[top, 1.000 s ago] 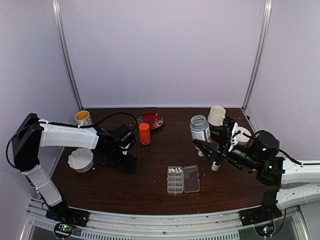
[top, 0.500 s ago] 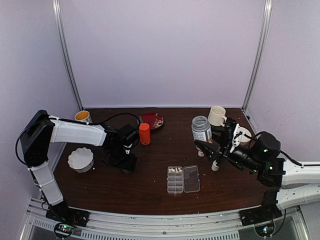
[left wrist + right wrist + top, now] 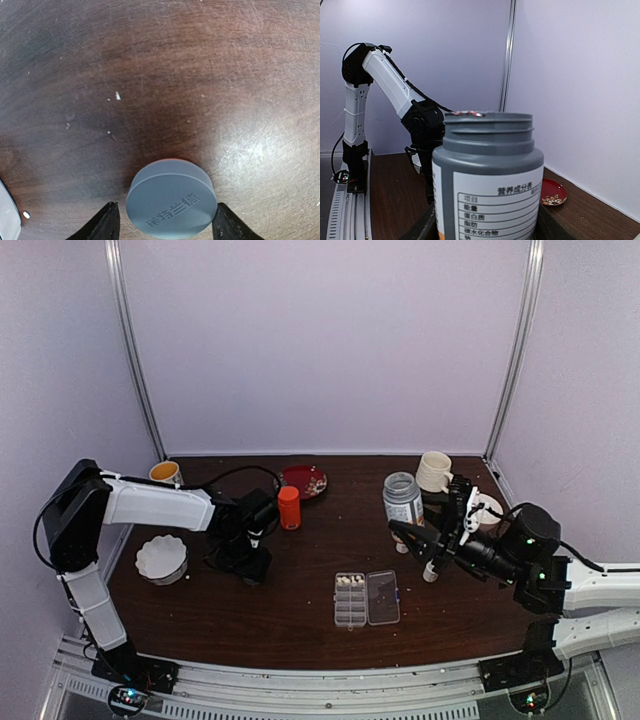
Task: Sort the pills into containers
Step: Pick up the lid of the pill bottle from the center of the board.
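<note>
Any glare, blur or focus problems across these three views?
Left wrist: a bright glare patch on the table right of the grey cap, whose raised lettering is sharp; dark shadow above it. Right wrist: the grey bottle sits close, label legible, no glare. Top external: even light, but the pills in the organiser box are too small to separate.

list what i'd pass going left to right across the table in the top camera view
white fluted bowl → orange bottle → clear organiser box → white mug
</note>
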